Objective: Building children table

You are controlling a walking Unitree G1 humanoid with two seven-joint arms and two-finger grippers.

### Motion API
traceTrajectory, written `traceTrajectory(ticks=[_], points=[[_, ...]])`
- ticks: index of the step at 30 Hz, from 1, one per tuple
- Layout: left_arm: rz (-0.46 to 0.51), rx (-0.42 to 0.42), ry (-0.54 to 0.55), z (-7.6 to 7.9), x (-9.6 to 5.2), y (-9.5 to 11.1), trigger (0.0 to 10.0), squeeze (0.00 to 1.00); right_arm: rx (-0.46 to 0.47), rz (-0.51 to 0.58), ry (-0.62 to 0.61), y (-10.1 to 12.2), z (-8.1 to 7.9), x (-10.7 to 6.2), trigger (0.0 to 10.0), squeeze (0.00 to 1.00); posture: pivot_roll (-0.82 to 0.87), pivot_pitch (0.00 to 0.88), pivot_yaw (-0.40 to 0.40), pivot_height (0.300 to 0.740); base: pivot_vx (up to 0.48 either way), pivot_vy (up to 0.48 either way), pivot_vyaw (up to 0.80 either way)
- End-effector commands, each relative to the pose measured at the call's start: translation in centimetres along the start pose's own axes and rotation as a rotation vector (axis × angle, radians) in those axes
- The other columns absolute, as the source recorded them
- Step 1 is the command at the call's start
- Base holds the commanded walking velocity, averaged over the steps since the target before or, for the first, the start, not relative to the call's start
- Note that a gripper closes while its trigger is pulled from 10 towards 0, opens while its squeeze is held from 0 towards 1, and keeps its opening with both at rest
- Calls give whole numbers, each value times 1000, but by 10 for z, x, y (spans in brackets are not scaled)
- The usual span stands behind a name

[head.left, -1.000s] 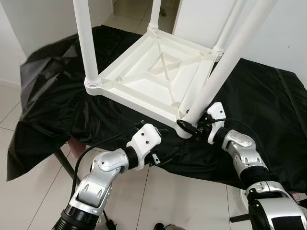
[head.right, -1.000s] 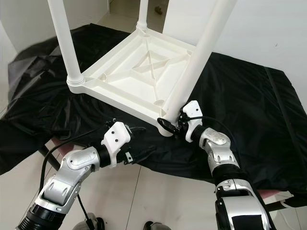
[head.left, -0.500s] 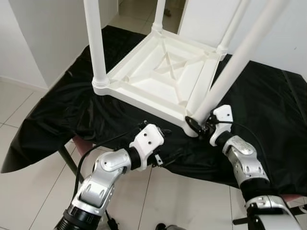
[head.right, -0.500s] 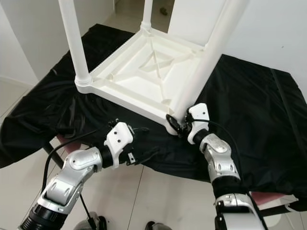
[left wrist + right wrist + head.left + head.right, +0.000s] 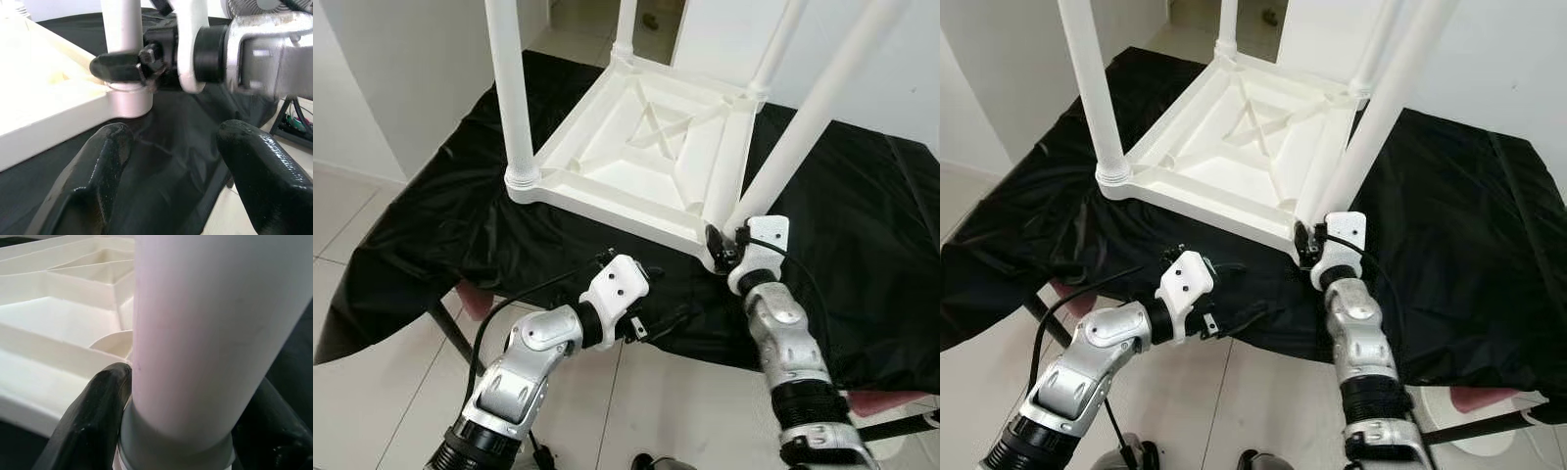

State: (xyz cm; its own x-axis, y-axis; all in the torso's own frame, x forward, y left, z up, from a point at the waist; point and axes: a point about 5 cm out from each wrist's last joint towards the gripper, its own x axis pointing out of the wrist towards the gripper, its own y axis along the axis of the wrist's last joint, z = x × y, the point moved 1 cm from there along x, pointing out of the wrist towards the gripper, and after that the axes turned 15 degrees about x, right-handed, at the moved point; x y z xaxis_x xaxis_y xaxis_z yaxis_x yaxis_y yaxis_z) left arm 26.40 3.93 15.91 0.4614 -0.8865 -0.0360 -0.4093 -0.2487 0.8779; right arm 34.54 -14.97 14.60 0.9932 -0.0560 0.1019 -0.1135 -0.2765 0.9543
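Observation:
A white plastic children's table (image 5: 636,162) lies upside down on a black cloth (image 5: 440,215), with its legs pointing up. My right gripper (image 5: 717,245) is shut on the base of the near right leg (image 5: 803,127), where it meets the table's corner. In the right wrist view the black fingers (image 5: 98,416) flank that leg (image 5: 205,323). My left gripper (image 5: 654,313) hovers open over the cloth's front edge, just below the table's near rim. The left wrist view shows its two fingers (image 5: 105,166) apart, pointing at the right gripper (image 5: 132,66) on the leg.
The cloth hangs over the front edge of a low stand whose dark strut (image 5: 445,328) shows at the left. White walls (image 5: 391,69) close in at the left and back right. Light floor tiles (image 5: 372,392) lie below my arms.
My right elbow has swung inward, so the forearm now stands almost straight below the gripper, which keeps its hold on the leg. The view has shifted. The left gripper has barely moved.

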Motion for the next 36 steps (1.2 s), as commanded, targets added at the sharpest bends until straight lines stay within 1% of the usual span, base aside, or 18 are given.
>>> traceTrajectory(ticks=[1, 2, 3, 5, 7, 8, 10, 13, 15, 16, 22, 23, 24, 25, 27, 32, 34, 36], points=[[7, 7, -6, 3, 2, 3, 10000, 0, -16, -17, -103, -9, 2, 0, 10000, 0, 70, 140, -70, 740, 0, 0, 0], [6, 5, -5, 3, 2, 2, 10000, 0, -26, 2, -160, -10, -1, 0, 10000, 0, 70, 140, -70, 740, 0, 0, 0], [6, 5, -5, 3, 2, 2, 10000, 0, -26, 2, -160, -10, -1, 0, 10000, 0, 70, 140, -70, 740, 0, 0, 0], [1, 3, 1, 4, 0, 2, 10000, 0, -28, 36, -258, -10, -5, -1, 10000, 0, 87, 146, -82, 740, 0, 0, 0], [-4, 1, 12, 4, -1, 2, 10000, 0, -6, 39, -314, -15, -13, -2, 10000, 0, 100, 147, -89, 740, 0, 0, 0], [-4, 1, 12, 4, -1, 2, 10000, 0, -6, 39, -314, -15, -13, -2, 10000, 0, 100, 147, -89, 740, 0, 0, 0], [-7, -1, 19, 5, -2, 2, 10000, 0, 1, 24, -271, -18, -26, -1, 10000, 0, 109, 148, -95, 740, 0, 0, 0], [-11, -3, 27, 5, -3, 1, 10000, 0, 10, 15, -230, -19, -34, -1, 10000, 0, 114, 150, -100, 740, 0, 0, 0], [-13, -4, 29, 5, -4, 1, 10000, 0, 12, 13, -229, -19, -35, -1, 10000, 0, 114, 150, -100, 740, 0, 0, 0], [-14, -4, 32, 4, -4, 1, 10000, 0, 28, 13, -215, -20, -34, -2, 10000, 1000, 116, 148, -102, 740, 0, 0, 0], [-14, -1, 34, 4, -4, 1, 10000, 0, 59, 24, -163, -17, -34, -1, 10000, 1000, 113, 145, -101, 740, 0, 0, 0], [-14, 1, 34, 3, -4, 1, 10000, 0, 74, 34, -61, -13, -36, -3, 10000, 1000, 108, 142, -98, 740, 0, 0, 0], [-13, 1, 33, 3, -4, 1, 10000, 0, 74, 38, 17, -10, -36, -5, 10000, 961, 105, 141, -98, 740, 0, 0, 0], [-12, 1, 32, 3, -4, 1, 10000, 0, 76, 33, 71, -9, -35, -8, 10000, 0, 104, 139, -98, 740, 0, 0, 0], [-11, 2, 29, 3, -4, 1, 10000, 0, 60, 31, 108, -7, -26, -13, 10000, 0, 102, 139, -98, 740, 0, 0, 0], [-10, 3, 28, 4, -3, 2, 10000, 0, 52, 23, 139, -3, -14, -17, 10000, 0, 104, 135, -100, 740, 0, 0, 0], [-10, 6, 30, 3, -3, 2, 10000, 0, 2, 6, 216, 0, -5, -21, 10000, 0, 110, 131, -103, 740, 0, 0, 0], [-11, 7, 32, 2, -3, 2, 10000, 0, -6, -5, 247, 2, -1, -22, 10000, 0, 111, 129, -103, 740, 0, 0, 0]])
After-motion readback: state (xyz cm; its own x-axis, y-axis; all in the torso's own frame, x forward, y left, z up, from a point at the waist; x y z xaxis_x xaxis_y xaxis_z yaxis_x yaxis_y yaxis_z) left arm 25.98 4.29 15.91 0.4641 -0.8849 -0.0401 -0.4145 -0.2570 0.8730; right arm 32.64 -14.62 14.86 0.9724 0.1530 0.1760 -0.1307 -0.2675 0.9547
